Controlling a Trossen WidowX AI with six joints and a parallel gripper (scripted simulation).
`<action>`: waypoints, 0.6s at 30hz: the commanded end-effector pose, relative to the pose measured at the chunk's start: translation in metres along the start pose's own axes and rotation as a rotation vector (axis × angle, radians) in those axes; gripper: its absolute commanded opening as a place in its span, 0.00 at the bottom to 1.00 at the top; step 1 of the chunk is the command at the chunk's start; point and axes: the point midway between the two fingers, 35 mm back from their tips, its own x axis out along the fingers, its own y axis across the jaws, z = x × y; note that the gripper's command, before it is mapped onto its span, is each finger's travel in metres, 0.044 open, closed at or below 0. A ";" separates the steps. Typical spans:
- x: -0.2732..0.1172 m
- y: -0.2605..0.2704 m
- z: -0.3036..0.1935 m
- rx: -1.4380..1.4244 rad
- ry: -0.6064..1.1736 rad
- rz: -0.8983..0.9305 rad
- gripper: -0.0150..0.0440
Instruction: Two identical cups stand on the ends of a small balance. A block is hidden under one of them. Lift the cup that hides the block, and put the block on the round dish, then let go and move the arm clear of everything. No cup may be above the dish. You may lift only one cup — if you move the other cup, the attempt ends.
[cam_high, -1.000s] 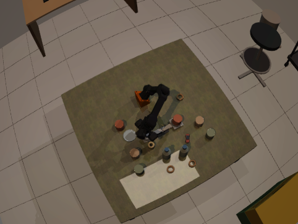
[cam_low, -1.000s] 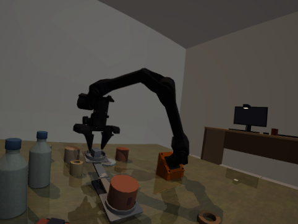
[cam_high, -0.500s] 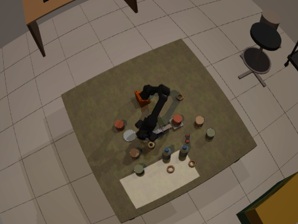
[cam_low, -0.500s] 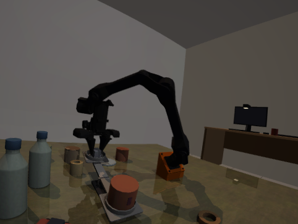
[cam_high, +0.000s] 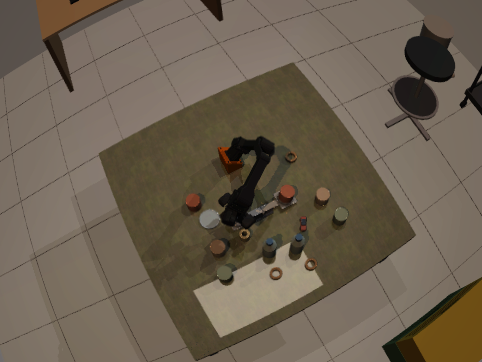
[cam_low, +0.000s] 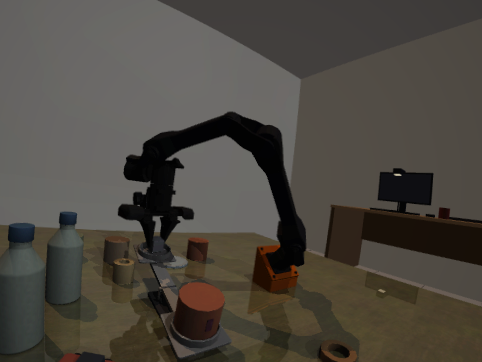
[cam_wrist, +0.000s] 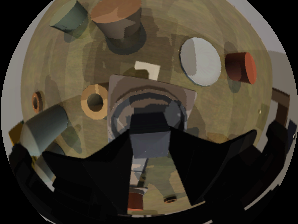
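Note:
My gripper (cam_low: 157, 242) (cam_wrist: 148, 131) points down at the far end of the balance (cam_high: 270, 206) (cam_low: 162, 274) (cam_wrist: 117, 89). It is shut on a small grey block (cam_low: 157, 246) (cam_wrist: 150, 145), low in that end's uncovered round holder. One red cup (cam_high: 287, 193) (cam_low: 199, 312) (cam_wrist: 135, 201) stands on the balance's other end. A matching red cup (cam_high: 193, 202) (cam_low: 197, 249) (cam_wrist: 241, 67) stands on the table beyond the round dish (cam_high: 209, 219) (cam_low: 178, 262) (cam_wrist: 200, 61). No cup is above the dish. The hand hides the fingertips in the top view.
A tan ring-topped cylinder (cam_high: 240, 235) (cam_low: 123, 273) (cam_wrist: 87, 102) stands close beside the gripped end. A brown cylinder (cam_high: 218, 247) (cam_low: 116, 251) (cam_wrist: 117, 20) is farther out. Two bottles (cam_high: 269, 248) (cam_high: 297, 244) (cam_low: 65, 270) (cam_low: 20, 300) stand beside the balance. A green cylinder (cam_high: 225, 273) (cam_wrist: 70, 17) is beyond.

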 end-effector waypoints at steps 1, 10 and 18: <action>-0.017 0.001 0.003 -0.006 -0.010 0.003 0.25; -0.057 0.001 0.003 -0.002 -0.010 0.001 0.25; -0.086 -0.002 0.000 0.001 -0.009 -0.001 0.25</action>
